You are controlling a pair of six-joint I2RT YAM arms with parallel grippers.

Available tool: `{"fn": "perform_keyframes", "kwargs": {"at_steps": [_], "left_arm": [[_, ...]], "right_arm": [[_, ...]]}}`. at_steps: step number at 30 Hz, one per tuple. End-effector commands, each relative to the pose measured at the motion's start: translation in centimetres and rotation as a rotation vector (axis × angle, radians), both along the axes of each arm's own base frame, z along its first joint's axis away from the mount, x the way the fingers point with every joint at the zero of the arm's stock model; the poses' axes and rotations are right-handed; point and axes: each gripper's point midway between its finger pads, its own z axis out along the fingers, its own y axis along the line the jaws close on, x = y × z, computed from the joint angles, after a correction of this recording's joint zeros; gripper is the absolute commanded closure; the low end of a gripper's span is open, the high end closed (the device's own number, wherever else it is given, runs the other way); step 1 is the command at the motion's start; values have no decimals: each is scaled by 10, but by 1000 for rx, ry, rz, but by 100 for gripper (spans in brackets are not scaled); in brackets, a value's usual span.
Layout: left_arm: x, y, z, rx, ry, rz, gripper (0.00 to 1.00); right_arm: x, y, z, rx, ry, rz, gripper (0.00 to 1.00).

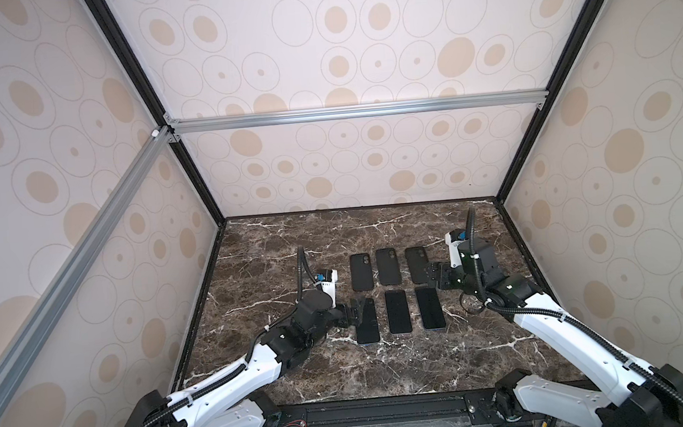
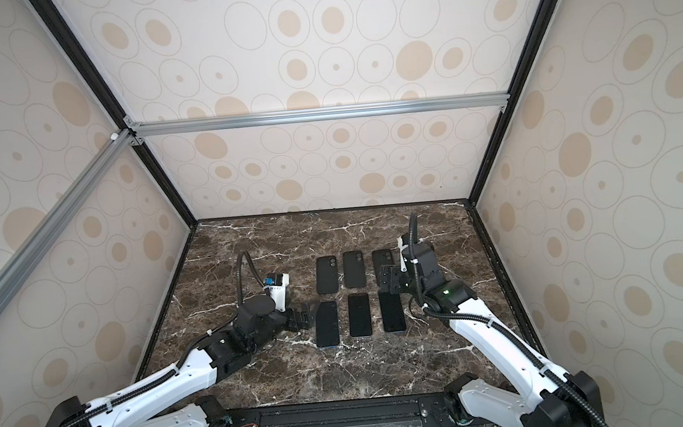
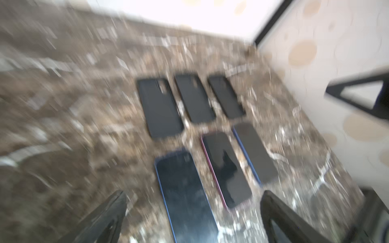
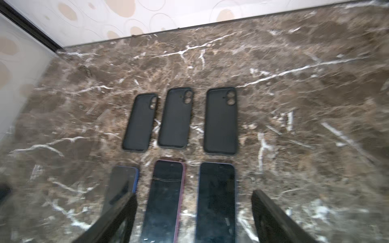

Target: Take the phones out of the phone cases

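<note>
Grippers noted first: found left gripper (image 1: 357, 311) spread wide and empty, raised above the far corner of the left phone (image 1: 367, 323); found right gripper (image 1: 431, 276) equally wide, holding nothing, about the gap between right case (image 1: 418, 265) and right phone (image 1: 430, 308). Could not tell from the top views about any finger contact there. Judged the task done or nearly so: saw left phone, middle phone (image 1: 397, 312) and right phone lying screen-up in the near row on the marble table (image 1: 272, 249), each clear of its case.

Flagged the risks. Feared a low sweep of the left fingers clipping the left phone and sliding it into the middle phone. Feared the right fingers catching the thin rim of the right case on a sideways pull and dragging it onto the right phone. Expected slick glass on polished stone to skate at a light knock.

Checked the cases last. Found left case (image 4: 140, 123), middle case (image 4: 175, 118) and right case in the far row, open side up, camera cut-outs showing, apparently nothing inside any of them.
</note>
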Motion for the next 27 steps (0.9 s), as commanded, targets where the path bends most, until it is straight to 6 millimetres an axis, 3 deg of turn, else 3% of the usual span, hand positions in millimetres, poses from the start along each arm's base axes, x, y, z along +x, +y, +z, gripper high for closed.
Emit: {"fn": "perform_keyframes", "kwargs": {"at_steps": [1, 4, 6, 9, 11, 14, 19, 24, 27], "left_arm": [[35, 66, 28, 168, -168, 299, 1], [47, 115, 32, 223, -254, 442, 1], [48, 145, 34, 276, -333, 509, 1], [42, 196, 20, 386, -351, 662, 1], [35, 217, 10, 439, -347, 731, 1], [26, 229, -7, 498, -390, 744, 1], [26, 241, -34, 513, -373, 763, 1], [42, 241, -23, 495, -481, 714, 1], [58, 241, -25, 448, -465, 685, 0]], "right_arm": [[16, -42, 3, -159, -139, -151, 9], [27, -62, -12, -237, -146, -190, 1], [32, -79, -27, -290, -104, -221, 1], [40, -101, -51, -356, -82, -253, 1], [44, -110, -66, -375, -78, -257, 1], [48, -121, -84, -360, -62, -268, 1], [61, -118, -94, -353, -128, -227, 1], [74, -112, -86, -307, -252, -186, 0], [75, -113, -99, -272, -248, -176, 0]]}}
